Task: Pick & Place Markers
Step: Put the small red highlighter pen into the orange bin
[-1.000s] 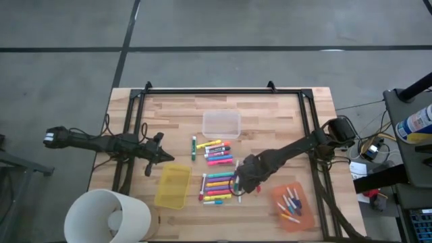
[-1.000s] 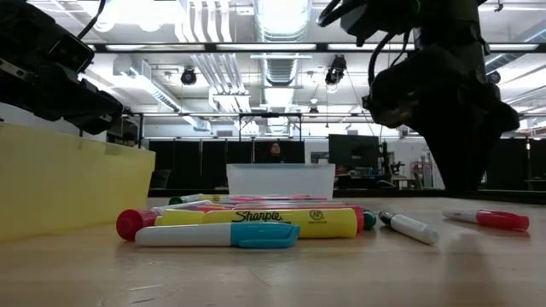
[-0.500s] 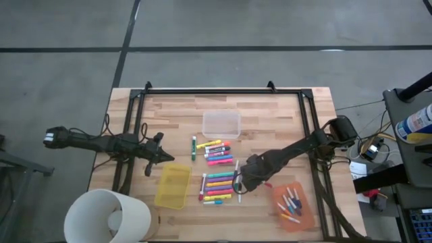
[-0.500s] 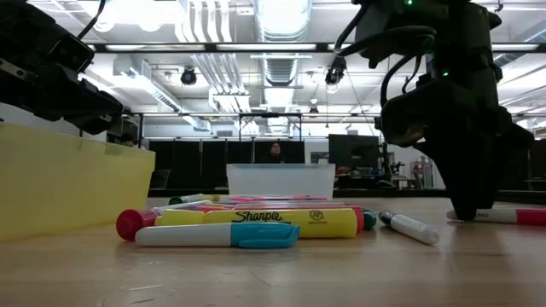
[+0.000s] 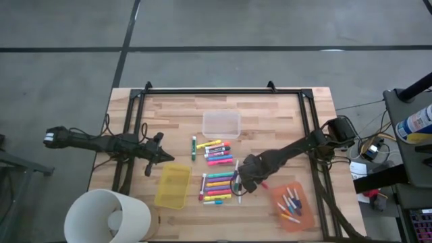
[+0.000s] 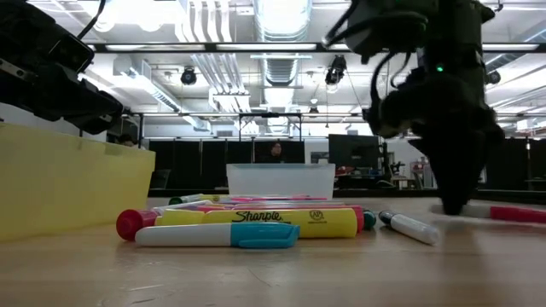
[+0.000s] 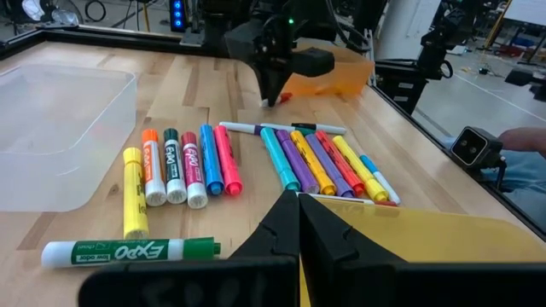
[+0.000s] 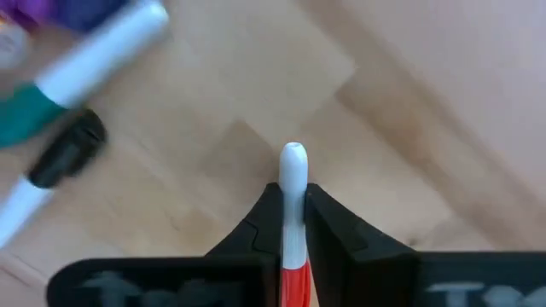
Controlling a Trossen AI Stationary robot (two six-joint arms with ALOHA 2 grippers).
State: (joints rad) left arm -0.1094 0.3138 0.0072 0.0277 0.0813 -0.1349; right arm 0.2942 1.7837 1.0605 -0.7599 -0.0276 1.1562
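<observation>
Markers lie in two rows on the table (image 5: 217, 185) (image 7: 307, 162): neon pink, yellow, green, blue, orange and purple ones, plus thin white ones. My right gripper (image 5: 241, 183) (image 8: 293, 200) stands just right of the near row, pointing down. It is shut on a thin white marker with a red cap (image 8: 293, 170) (image 6: 512, 213). Beside it lies another thin white marker with a black cap (image 8: 60, 158). My left gripper (image 5: 165, 158) (image 7: 299, 198) waits shut above the yellow bin's far end, touching nothing. My right gripper pinches the thin marker's white barrel (image 8: 293, 183) between its two fingers (image 8: 266, 209), from above, pointing down and across the marker. The white end (image 8: 293, 155) sticks out past the fingertips. The red cap end (image 6: 512, 213) stands out level, close above the wood; whether it touches, I cannot tell.
A yellow bin (image 5: 173, 185) sits left of the markers and a clear bin (image 5: 221, 123) beyond them. An orange bin (image 5: 291, 206) holding several markers is at the near right. A white cylinder (image 5: 108, 216) stands at the near left corner, and a black frame (image 5: 223, 91) borders the table.
My right gripper has come down onto the white end of the red-capped marker, which lay on the wood. It has then closed on the marker.
</observation>
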